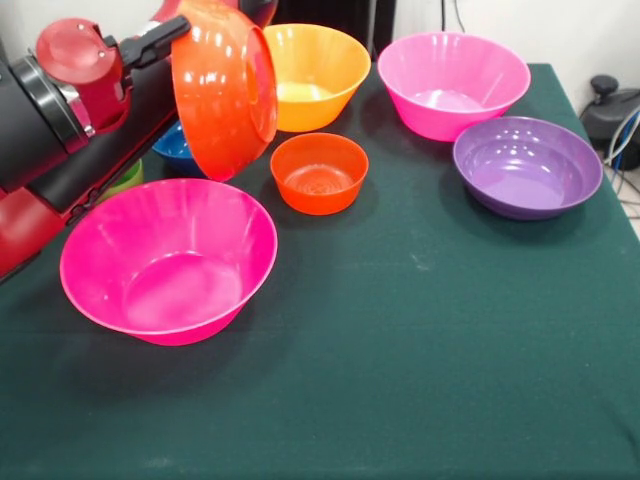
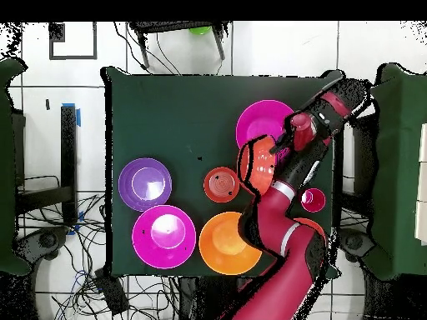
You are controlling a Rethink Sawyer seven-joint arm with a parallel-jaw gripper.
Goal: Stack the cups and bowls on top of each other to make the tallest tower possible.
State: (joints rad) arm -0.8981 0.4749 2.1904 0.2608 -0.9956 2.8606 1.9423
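My gripper is shut on the rim of a red-orange bowl and holds it tilted on its side above the table, just behind a large magenta bowl. In the overhead view the gripper holds that bowl at the edge of the magenta bowl. A light orange bowl, a small orange-red bowl, a second magenta bowl and a purple bowl stand apart. A small blue bowl and a lime green cup peek from behind my arm. A red-pink cup stands beside the arm.
My arm crosses the table's left side in the front view and hides what lies under it. A rim of another red-orange bowl shows by the arm in the overhead view. The green table stretches toward the front.
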